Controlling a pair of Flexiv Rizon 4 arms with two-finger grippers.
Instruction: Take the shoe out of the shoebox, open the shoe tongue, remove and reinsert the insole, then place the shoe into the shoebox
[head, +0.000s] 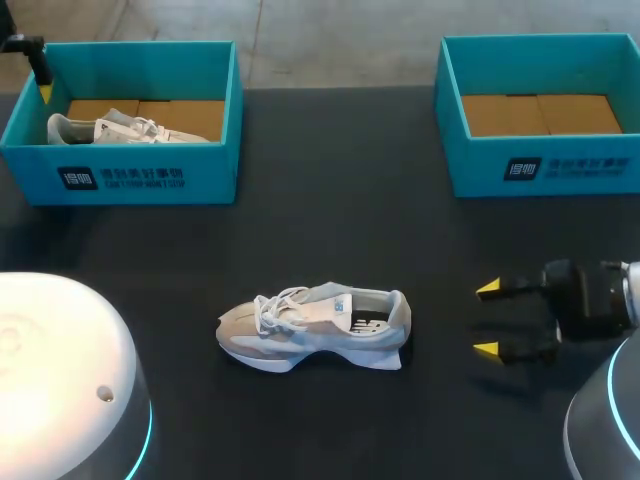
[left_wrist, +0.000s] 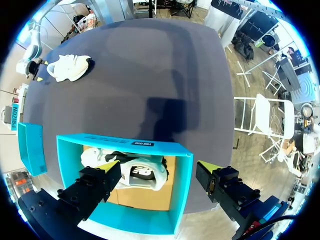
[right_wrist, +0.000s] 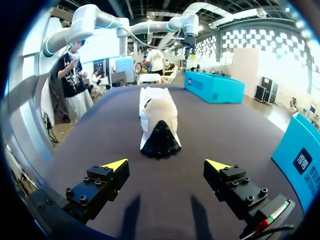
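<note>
Grey-white laced sneaker (head: 313, 328) standing upright on dark tabletop (head: 330, 200), mid-table, outside both boxes, heel facing right tool (head: 488, 319). Right tool released, fingers spread, hovering near heel, not touching. Left tool (left_wrist: 157, 165) released, hanging over left teal cardboard shoebox (head: 120, 165), which is holding second white sneaker (head: 125, 128). Right teal cardboard shoebox (head: 540, 160) sitting at far right.

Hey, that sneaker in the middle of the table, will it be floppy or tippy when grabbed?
The shoe looks like a soft fabric runner on a thick foam sole, so probably light. Its upper and loose laces would likely give under the fingers; the sole should stay stiffer. It stands upright on a wide sole, so a push likely slides it.
</note>
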